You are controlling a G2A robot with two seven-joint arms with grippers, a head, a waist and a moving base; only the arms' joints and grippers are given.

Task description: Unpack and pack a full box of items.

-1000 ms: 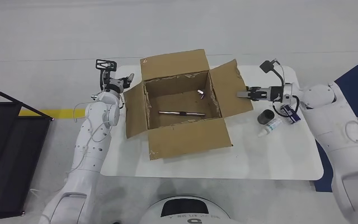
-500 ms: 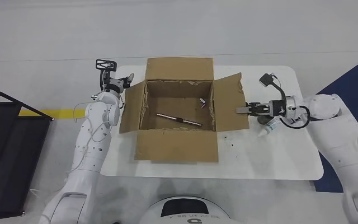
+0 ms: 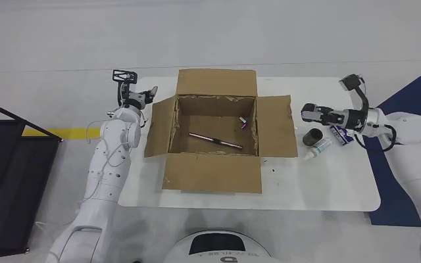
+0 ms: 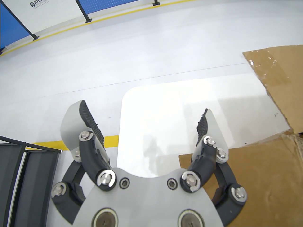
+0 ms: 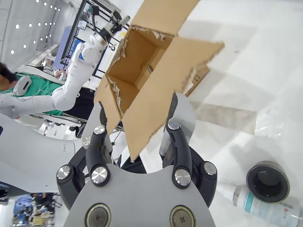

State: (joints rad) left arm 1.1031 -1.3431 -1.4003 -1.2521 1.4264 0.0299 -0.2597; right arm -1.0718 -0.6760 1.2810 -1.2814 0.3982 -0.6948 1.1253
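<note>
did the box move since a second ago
Yes. The cardboard box was skewed and has turned to sit square with the table edge.

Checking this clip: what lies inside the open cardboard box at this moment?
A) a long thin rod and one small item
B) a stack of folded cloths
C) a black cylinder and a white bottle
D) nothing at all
A: in the top view the thin rod and a small item lie on the floor of the cardboard box, while the black cylinder and white bottle sit on the table outside it.
</note>
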